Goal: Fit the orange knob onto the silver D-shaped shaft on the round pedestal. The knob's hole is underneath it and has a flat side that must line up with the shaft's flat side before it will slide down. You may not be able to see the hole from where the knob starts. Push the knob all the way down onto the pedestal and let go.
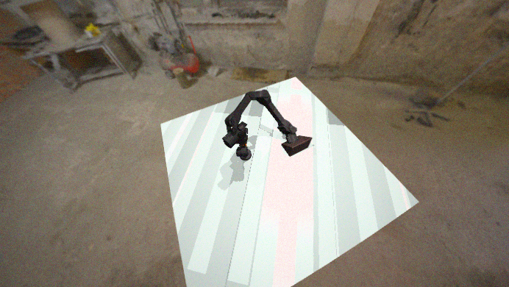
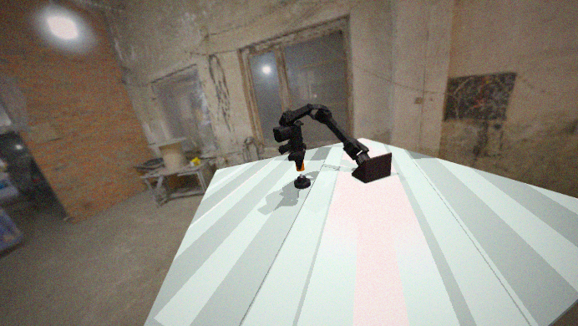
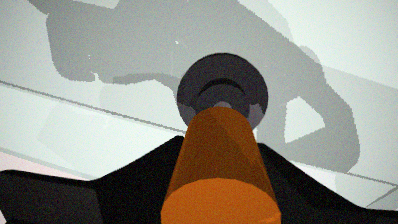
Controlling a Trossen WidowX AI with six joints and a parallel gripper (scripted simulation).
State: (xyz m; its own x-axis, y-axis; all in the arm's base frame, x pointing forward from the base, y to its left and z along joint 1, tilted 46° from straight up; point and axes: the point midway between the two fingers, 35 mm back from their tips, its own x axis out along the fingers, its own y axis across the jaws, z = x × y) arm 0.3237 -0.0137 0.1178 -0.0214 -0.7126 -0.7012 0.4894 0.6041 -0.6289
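The orange knob (image 2: 302, 167) (image 3: 220, 155) is held upright between the fingers of my gripper (image 2: 299, 165) (image 3: 219, 146), which is shut on it. The dark round pedestal (image 1: 248, 157) (image 2: 302, 183) (image 3: 222, 65) stands on the table below. The silver shaft (image 2: 301, 176) (image 3: 222, 104) sticks up from it. In the exterior view the knob hangs just above the shaft, with a small gap between them. In the wrist view the knob's far end overlaps the pedestal's near part and hides most of the shaft. The knob's hole and the shaft's flat side cannot be made out.
The arm's dark wedge-shaped base (image 1: 297, 146) (image 2: 373, 169) stands to the right of the pedestal. The striped table (image 1: 294, 206) (image 2: 376, 251) carries shadows of the arm around the pedestal. The arm's links arch over behind the pedestal.
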